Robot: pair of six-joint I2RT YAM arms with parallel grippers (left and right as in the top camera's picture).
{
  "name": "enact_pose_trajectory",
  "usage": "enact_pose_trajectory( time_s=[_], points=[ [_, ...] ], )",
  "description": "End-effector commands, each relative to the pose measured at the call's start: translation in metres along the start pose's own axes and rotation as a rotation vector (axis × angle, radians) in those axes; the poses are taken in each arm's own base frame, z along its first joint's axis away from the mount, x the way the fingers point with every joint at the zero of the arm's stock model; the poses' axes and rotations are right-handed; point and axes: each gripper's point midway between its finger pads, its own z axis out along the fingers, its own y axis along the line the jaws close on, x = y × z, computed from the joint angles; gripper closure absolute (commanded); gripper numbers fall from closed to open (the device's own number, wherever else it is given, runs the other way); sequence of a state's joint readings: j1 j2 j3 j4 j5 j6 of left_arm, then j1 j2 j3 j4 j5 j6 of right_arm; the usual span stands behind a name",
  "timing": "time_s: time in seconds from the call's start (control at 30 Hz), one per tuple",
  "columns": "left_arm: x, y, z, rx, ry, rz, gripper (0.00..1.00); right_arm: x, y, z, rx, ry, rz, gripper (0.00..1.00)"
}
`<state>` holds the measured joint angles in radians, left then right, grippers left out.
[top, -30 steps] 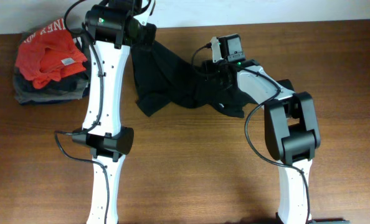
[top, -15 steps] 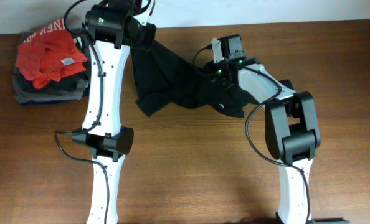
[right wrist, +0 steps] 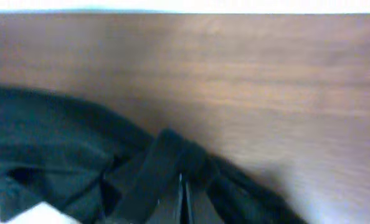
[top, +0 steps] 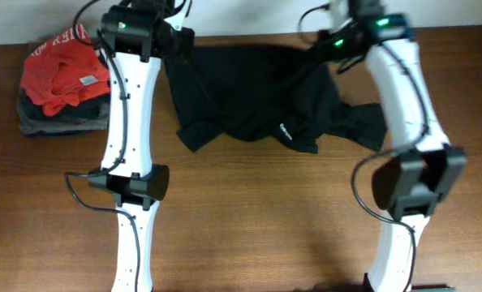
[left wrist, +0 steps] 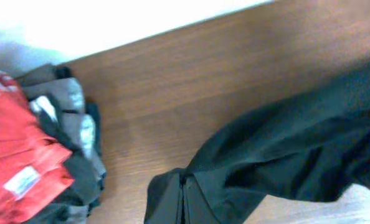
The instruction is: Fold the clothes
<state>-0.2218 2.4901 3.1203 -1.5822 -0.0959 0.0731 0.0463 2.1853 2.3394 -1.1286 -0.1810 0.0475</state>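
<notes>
currently the black t-shirt (top: pixel 249 101) is held spread near the far edge of the desk (top: pixel 257 219), one upper corner pinched tight in the left claw (left wrist: pixel 184 200), the other in the right claw (right wrist: pixel 184 198), its lower part left crumpled on the wood

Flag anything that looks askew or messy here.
The black T-shirt is held by the left gripper and right gripper, yet its lower half lies bunched and twisted. A red garment sits crumpled on the pile.
</notes>
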Motion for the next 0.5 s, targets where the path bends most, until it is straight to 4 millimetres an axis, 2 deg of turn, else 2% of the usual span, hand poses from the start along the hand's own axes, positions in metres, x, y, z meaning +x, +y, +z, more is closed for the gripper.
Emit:
enact_pose_trajectory(
  time_s=[0.0,0.1,0.17,0.27,0.47],
  points=[
    [-0.021,0.031,-0.068,-0.079,-0.15,-0.053,0.99,-0.031,-0.013,-0.088,0.034,-0.15,0.004,0.96],
    [-0.025,0.043,-0.095,-0.095,-0.201,-0.073,0.99,-0.032,-0.027,-0.14,0.065,-0.202,0.033,0.96],
    [-0.026,0.049,-0.11,-0.104,-0.227,-0.083,0.99,-0.03,-0.035,-0.167,0.084,-0.227,0.051,0.96],
    [-0.027,0.057,-0.133,-0.117,-0.268,-0.097,0.99,-0.019,-0.053,-0.211,0.128,-0.264,0.094,0.96],
    [-0.028,0.06,-0.164,-0.122,-0.323,-0.103,0.99,0.007,-0.071,-0.271,0.191,-0.312,0.155,0.96]
  ],
)
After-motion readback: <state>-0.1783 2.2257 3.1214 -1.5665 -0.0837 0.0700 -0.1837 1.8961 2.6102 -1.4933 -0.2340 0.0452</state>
